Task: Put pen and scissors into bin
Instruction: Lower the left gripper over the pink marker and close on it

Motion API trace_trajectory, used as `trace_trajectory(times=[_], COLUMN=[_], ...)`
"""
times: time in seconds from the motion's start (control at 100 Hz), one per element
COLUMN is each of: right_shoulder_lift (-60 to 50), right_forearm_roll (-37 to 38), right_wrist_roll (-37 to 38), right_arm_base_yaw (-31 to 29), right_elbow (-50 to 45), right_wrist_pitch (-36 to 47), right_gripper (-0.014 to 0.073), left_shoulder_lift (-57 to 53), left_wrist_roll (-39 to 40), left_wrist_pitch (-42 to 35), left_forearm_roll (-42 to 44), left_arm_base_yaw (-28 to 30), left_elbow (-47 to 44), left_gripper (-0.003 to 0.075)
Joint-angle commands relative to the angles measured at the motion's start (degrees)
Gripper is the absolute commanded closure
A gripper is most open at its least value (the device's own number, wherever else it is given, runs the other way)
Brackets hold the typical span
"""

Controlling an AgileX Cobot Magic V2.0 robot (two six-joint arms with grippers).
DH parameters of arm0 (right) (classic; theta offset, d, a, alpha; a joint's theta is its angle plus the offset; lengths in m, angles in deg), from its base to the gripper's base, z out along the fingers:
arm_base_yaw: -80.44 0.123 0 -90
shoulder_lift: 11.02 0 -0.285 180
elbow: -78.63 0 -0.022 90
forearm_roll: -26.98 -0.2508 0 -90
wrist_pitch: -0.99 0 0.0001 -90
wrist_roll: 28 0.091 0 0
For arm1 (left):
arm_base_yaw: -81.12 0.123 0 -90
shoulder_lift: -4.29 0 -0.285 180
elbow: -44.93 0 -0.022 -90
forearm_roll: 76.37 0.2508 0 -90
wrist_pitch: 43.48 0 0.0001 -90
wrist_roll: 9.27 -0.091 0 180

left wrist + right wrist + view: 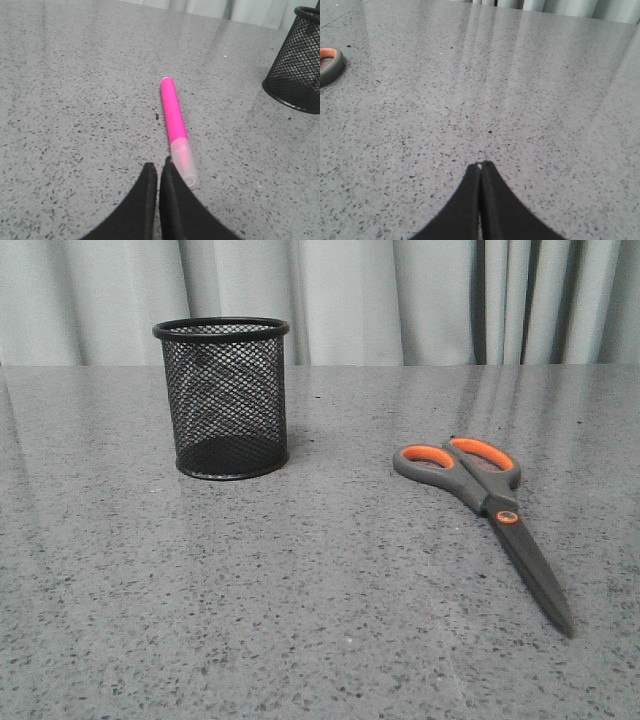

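The black mesh bin (222, 398) stands upright on the table at the left-centre; its side also shows in the left wrist view (296, 60). The scissors (487, 500) lie flat and closed at the right, handles away from me, blades toward the front. One orange-lined loop shows in the right wrist view (330, 64). The magenta pen (175, 127) lies flat on the table in the left wrist view, its clear cap end beside my left gripper (158, 167), which is shut and empty. My right gripper (481, 165) is shut and empty over bare table. Neither gripper shows in the front view.
The grey speckled table (300, 590) runs back to a pale curtain (400, 300) behind it.
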Motion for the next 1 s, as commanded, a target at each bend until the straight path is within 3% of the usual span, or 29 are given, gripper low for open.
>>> trace_trajectory(times=[0.0, 0.7, 0.92, 0.99], right_shoulder_lift=[-0.87, -0.87, -0.87, -0.87], right_forearm_roll=[0.66, 0.66, 1.07, -0.46], right_wrist_roll=[-0.41, -0.41, -0.41, -0.41], right_arm_base_yaw=[-0.38, -0.38, -0.38, -0.38], right_elbow=[-0.91, -0.91, -0.91, -0.91], right_wrist_pitch=[2.2, 2.85, 15.39, 21.74], right_gripper=[0.0662, 0.0662, 0.0662, 0.0662], left_shoulder_lift=[-1.8, -1.8, -1.8, -1.8], left_wrist_roll=[0.0, 0.0, 0.0, 0.58], left_wrist_pitch=[-2.15, -2.42, -9.45, -11.19], left_forearm_roll=[-1.09, 1.73, 1.61, -4.47], left_arm_base_yaw=[-0.4, -0.4, -0.4, -0.4], left_elbow=[-2.52, -2.52, -2.52, -2.52], left_gripper=[0.0739, 0.0739, 0.0739, 0.0739])
